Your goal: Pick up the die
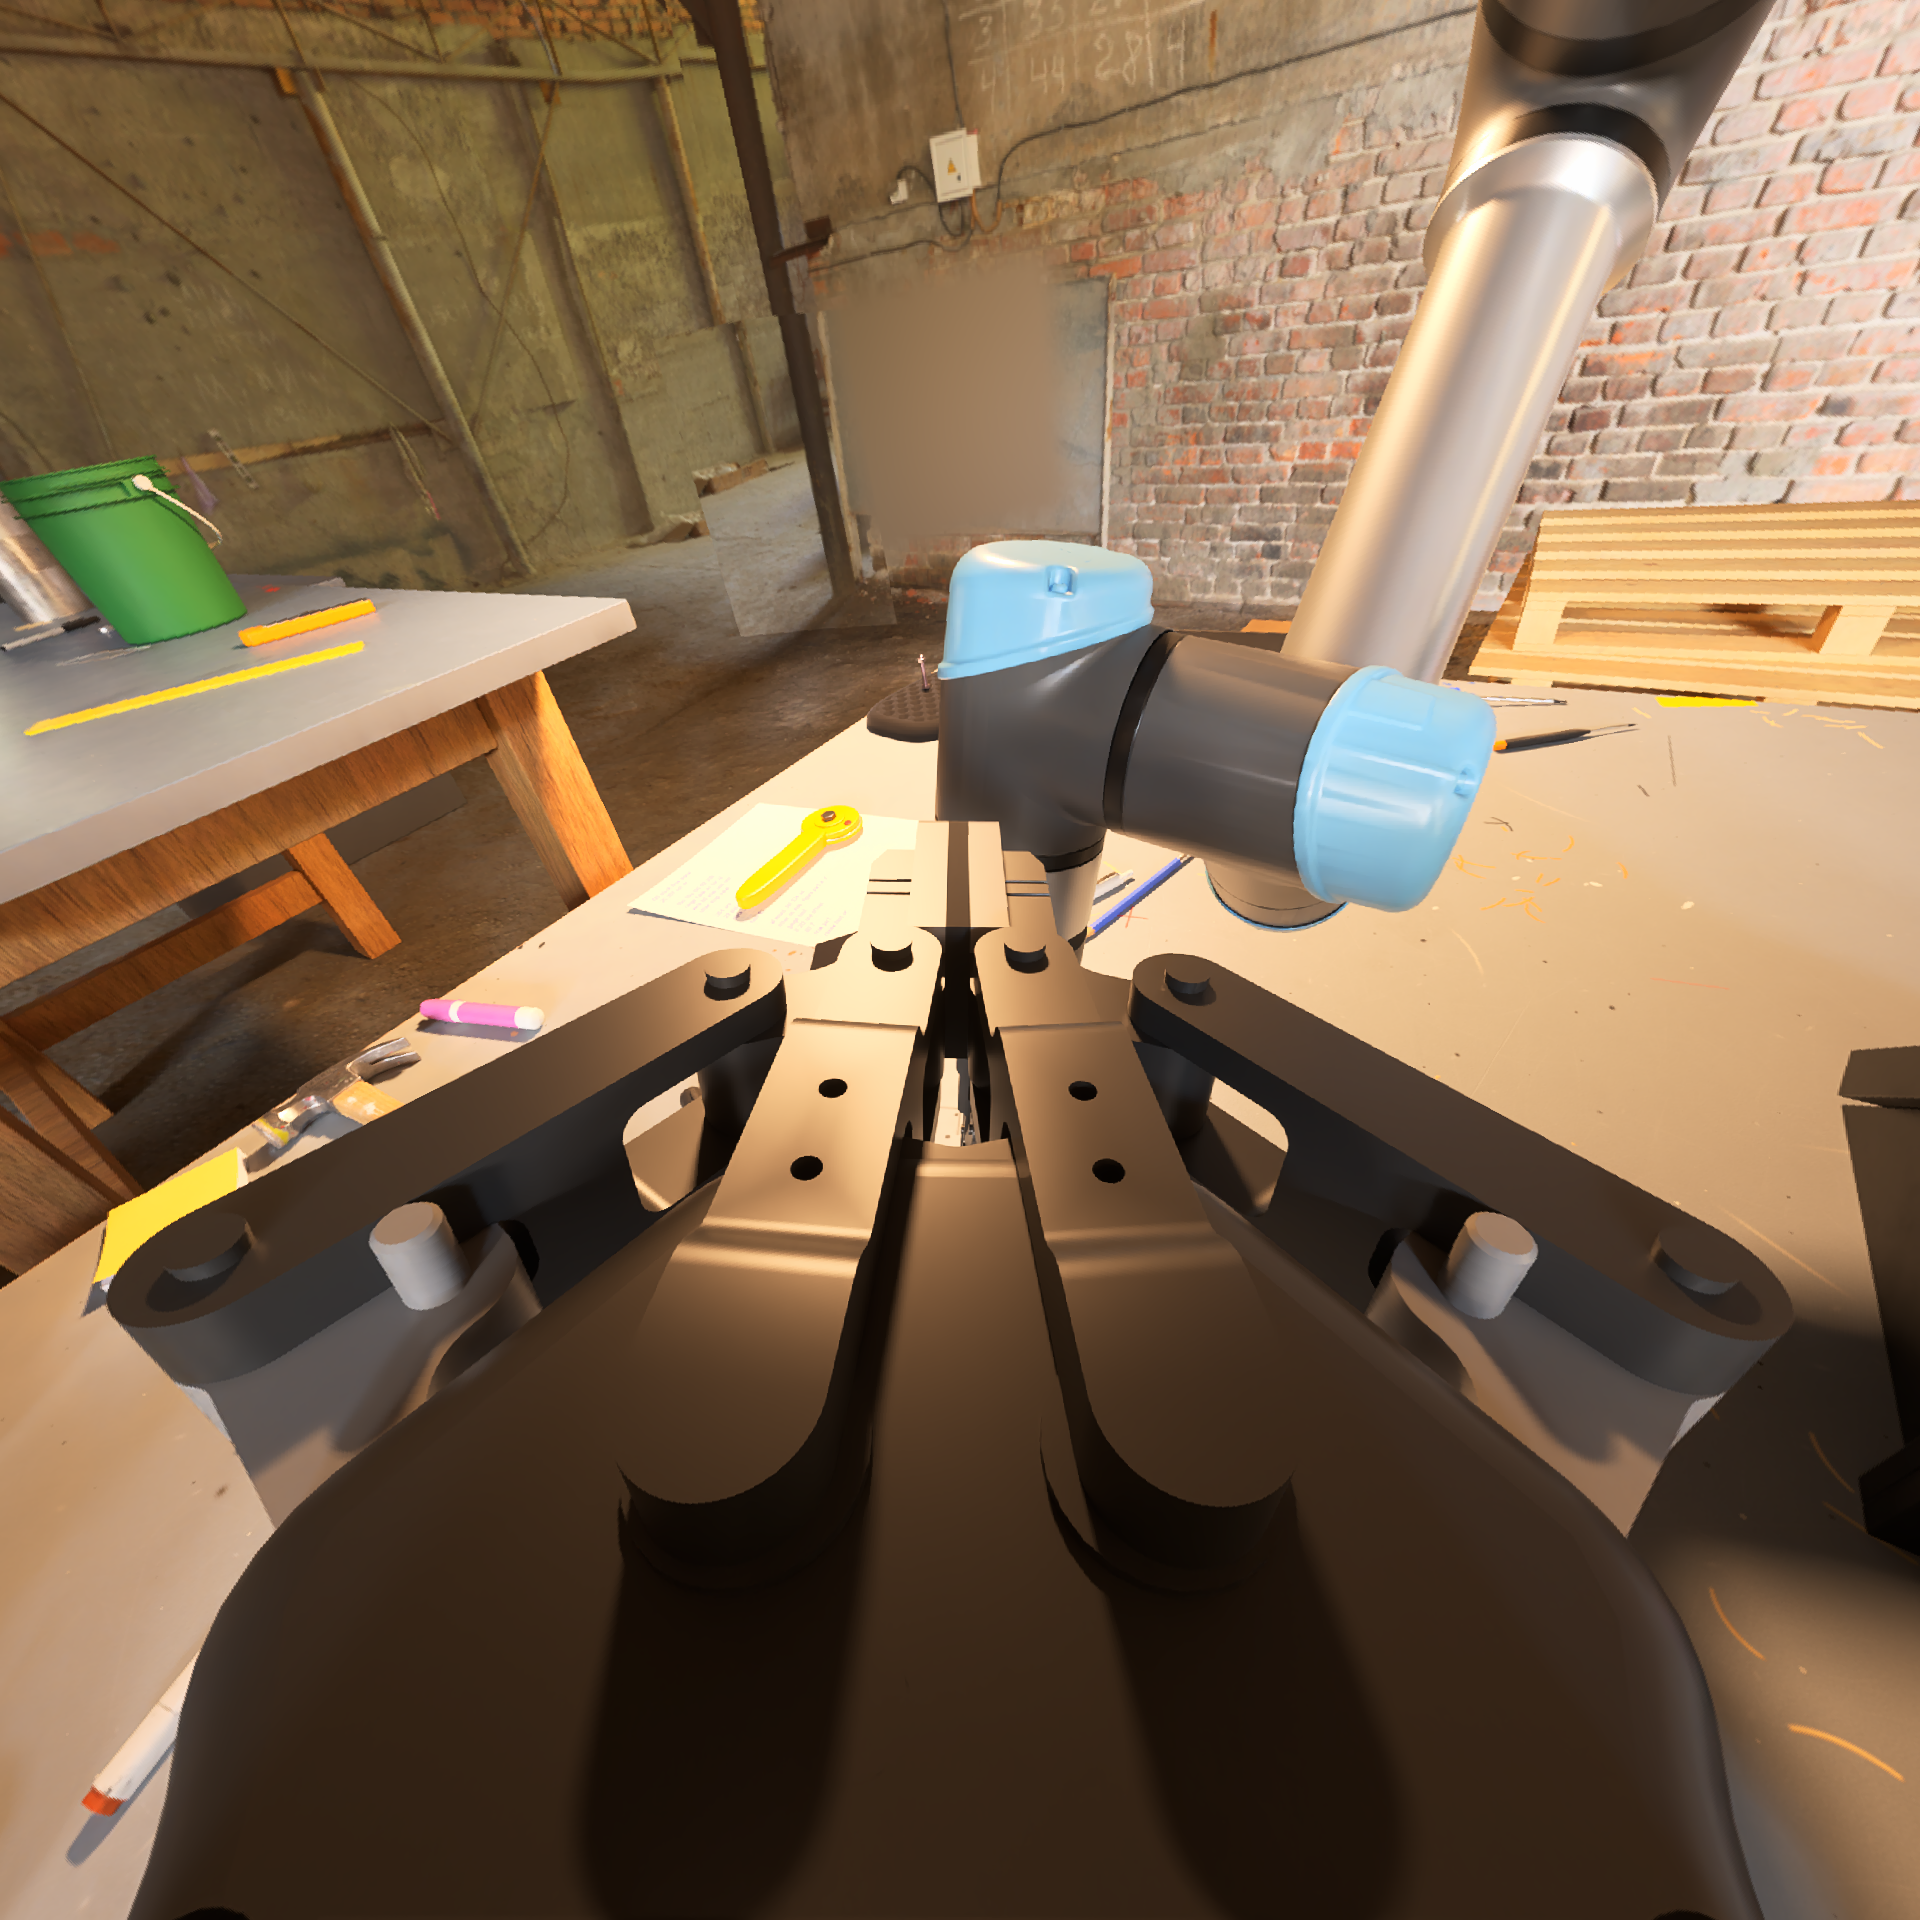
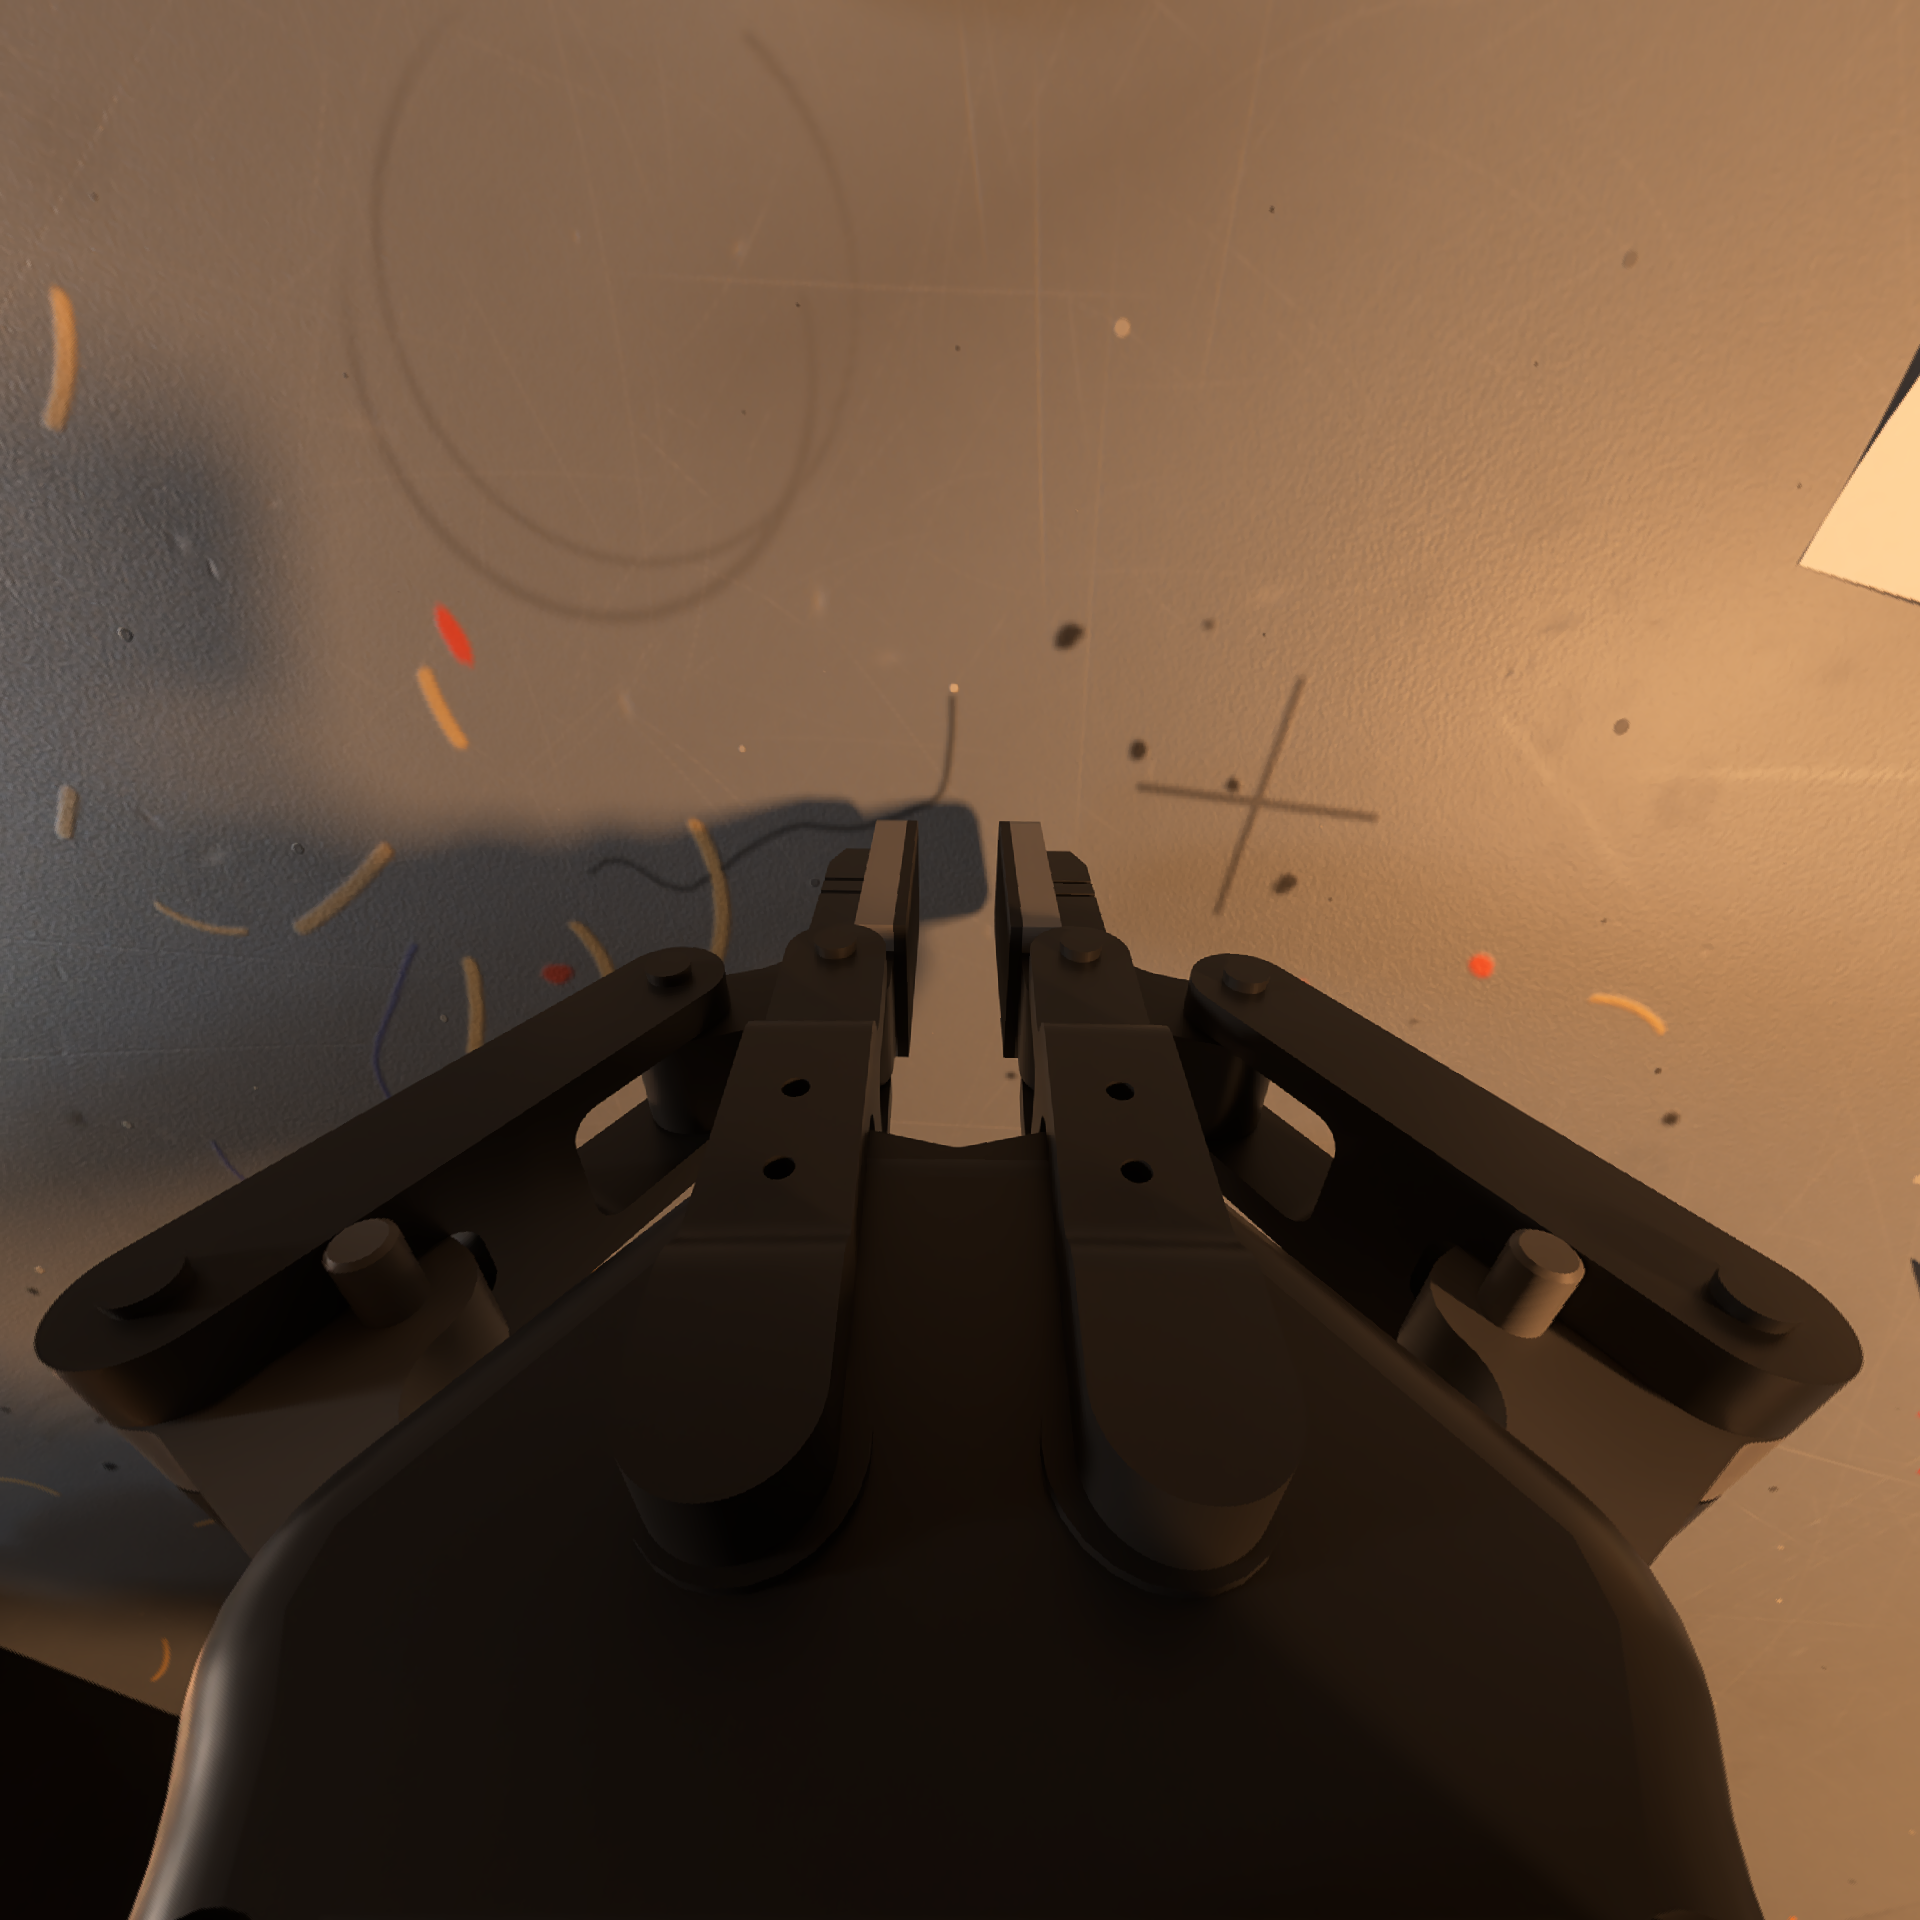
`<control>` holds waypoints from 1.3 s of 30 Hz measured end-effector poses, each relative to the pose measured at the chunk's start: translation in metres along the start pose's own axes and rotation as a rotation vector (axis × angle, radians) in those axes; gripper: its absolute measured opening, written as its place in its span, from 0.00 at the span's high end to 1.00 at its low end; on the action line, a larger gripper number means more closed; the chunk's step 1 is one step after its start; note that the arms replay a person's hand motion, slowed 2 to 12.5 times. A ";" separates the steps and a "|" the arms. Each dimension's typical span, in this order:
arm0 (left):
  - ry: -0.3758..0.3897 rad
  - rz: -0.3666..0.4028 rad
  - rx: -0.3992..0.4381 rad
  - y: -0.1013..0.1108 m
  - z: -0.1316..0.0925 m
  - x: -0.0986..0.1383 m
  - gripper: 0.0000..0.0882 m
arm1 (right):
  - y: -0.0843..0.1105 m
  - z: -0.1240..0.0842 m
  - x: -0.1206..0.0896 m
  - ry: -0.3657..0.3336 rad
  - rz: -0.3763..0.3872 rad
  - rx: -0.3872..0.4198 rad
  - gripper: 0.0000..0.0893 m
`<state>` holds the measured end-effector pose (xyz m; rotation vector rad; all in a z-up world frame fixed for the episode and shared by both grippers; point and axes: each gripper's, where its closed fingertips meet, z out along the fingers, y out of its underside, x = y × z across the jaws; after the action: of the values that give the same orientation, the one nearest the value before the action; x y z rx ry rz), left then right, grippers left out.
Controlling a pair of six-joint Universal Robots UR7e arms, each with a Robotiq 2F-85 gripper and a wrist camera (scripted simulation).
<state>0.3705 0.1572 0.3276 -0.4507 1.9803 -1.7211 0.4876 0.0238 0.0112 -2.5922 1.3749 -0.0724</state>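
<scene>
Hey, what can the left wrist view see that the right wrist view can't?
Only the left wrist view shows the yellow-handled rotary cutter on a white paper sheet, a pink marker, a green plastic bucket on a side table, and the other arm's blue-capped joint. Its left end effector is shut. Only the right wrist view shows a pencilled cross mark; its right end effector is slightly open. Both show the scuffed tan tabletop. Neither shows the die.

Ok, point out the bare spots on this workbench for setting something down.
Free: the stretch right of the blue-capped arm joint, and bare top under the right claw. Crowded: the left edge, with paper, yellow cutter, pink marker, hammer.
</scene>
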 end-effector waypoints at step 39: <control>0.050 -0.014 0.042 -0.009 -0.015 0.009 1.00 | 0.033 -0.068 0.037 0.173 0.210 0.269 0.65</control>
<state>0.3545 0.1635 0.3369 -0.4115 1.9764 -1.7953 0.4723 -0.0348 0.0686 -2.2535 1.5664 -0.4262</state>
